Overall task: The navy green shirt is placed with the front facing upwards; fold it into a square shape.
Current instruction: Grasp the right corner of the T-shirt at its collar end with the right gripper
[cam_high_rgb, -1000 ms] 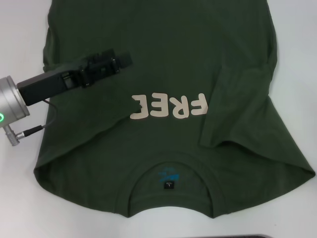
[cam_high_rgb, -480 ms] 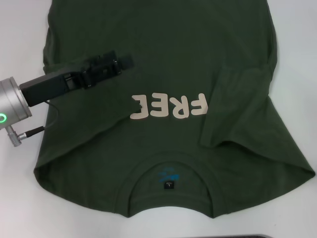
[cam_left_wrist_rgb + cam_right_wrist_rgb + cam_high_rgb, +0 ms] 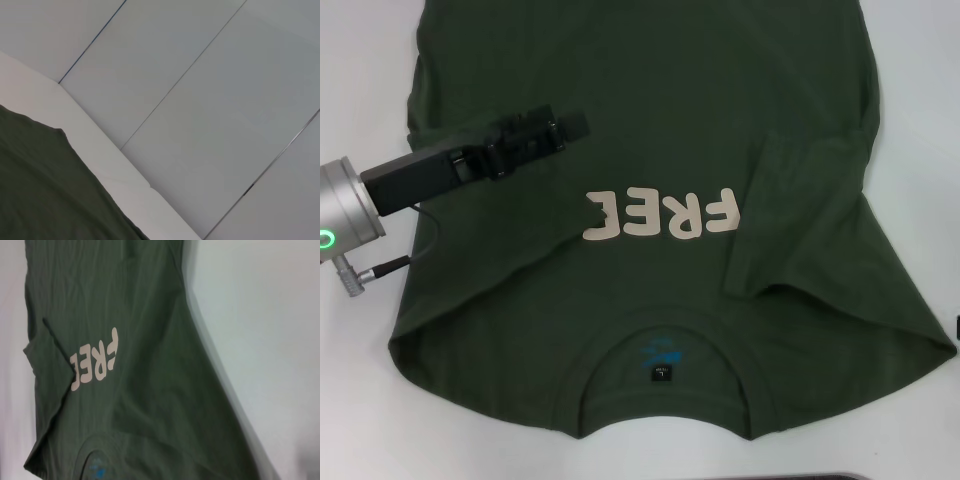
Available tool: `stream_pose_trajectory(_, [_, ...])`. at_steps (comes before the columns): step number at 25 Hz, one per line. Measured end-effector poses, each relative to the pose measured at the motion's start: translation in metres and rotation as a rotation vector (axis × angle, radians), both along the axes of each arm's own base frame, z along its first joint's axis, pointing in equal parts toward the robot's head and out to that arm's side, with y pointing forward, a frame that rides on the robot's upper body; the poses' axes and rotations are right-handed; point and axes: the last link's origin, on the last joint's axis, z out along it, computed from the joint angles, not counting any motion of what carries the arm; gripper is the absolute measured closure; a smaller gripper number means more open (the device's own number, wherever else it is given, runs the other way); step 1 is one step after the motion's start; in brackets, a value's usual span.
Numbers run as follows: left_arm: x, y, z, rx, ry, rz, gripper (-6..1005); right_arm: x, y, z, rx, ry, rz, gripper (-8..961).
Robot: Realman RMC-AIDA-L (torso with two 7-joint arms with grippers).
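Shirt point(image 3: 650, 120) spread front-up on white table point(image 3: 360, 420), collar and black neck tag point(image 3: 661, 374) at near edge, cream "FREE" point(image 3: 660, 214) reading upside down mid-chest. Both sleeves folded in over the body, w/ a flap edge just right of the lettering. Left gripper point(image 3: 570, 126) reaching in from left, low over the shirt's left part, above and left of the letters; clenched or released, can't tell. Right gripper just showing at right edge of head view; its wrist cam looks down on shirt point(image 3: 140, 390) and lettering.
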Motion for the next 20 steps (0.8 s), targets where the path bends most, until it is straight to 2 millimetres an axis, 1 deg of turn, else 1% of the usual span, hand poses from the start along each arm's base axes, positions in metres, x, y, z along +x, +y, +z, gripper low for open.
stream_pose_trajectory(7, [-0.0008, 0.0011, 0.0009, 0.004, 0.005, 0.002, 101, -0.0038, 0.0047, -0.0050, -0.014, 0.003, 0.007, 188])
stream_pose_trajectory(20, [-0.0022, 0.0008, 0.0012, 0.004, 0.010, 0.005, 101, -0.0042, 0.0058, -0.0105, -0.041, -0.011, 0.007, 188])
